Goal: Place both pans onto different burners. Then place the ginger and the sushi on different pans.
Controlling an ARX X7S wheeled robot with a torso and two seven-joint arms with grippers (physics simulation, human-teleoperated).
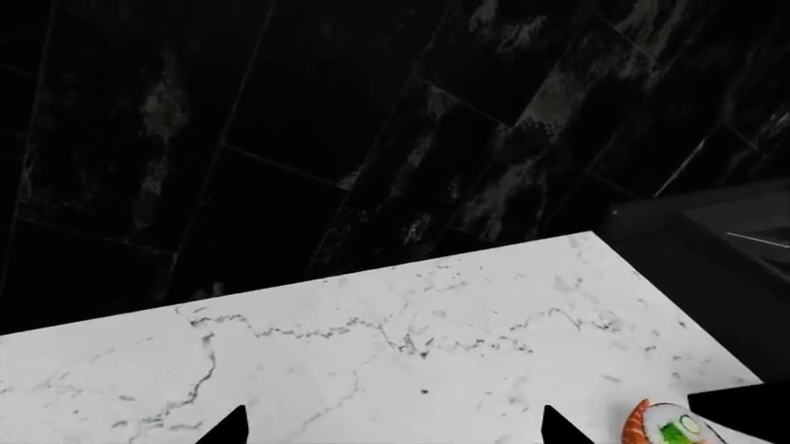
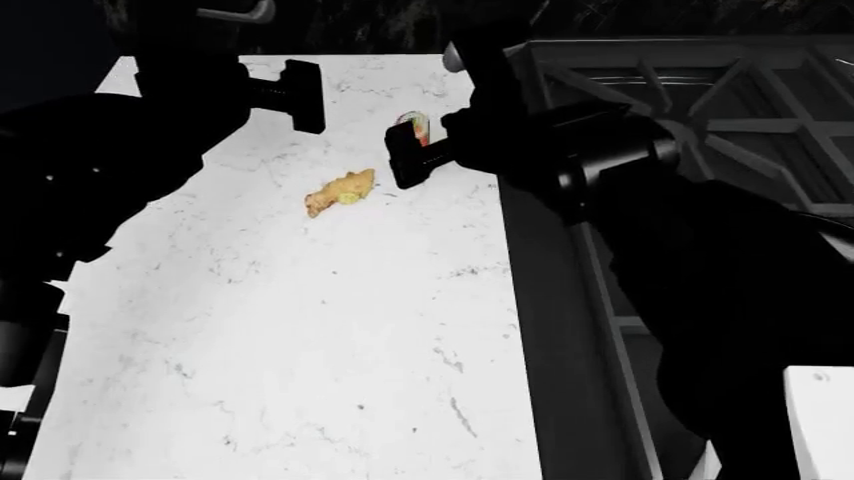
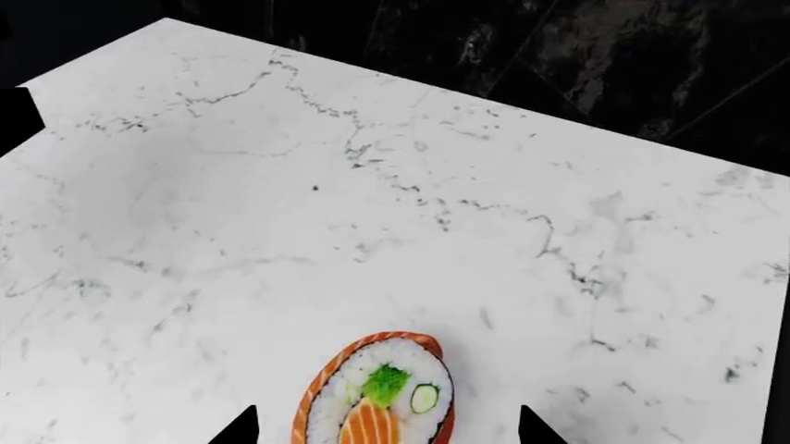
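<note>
We have our right pincer [image 3: 385,427] poised over the white marble bench [image 2: 334,330], its two fingertips spread wide with the sushi [image 3: 376,388] lying between them, untouched and cut face up. Its long axis runs roughly along our approach line, so we judge a straight descent should straddle it. The ginger [image 2: 340,192] lies just beside, nearer our right pincer than our left, which also gapes, holding nothing. Further off, the stove grate [image 2: 747,110] shows no pans in our views.
</note>
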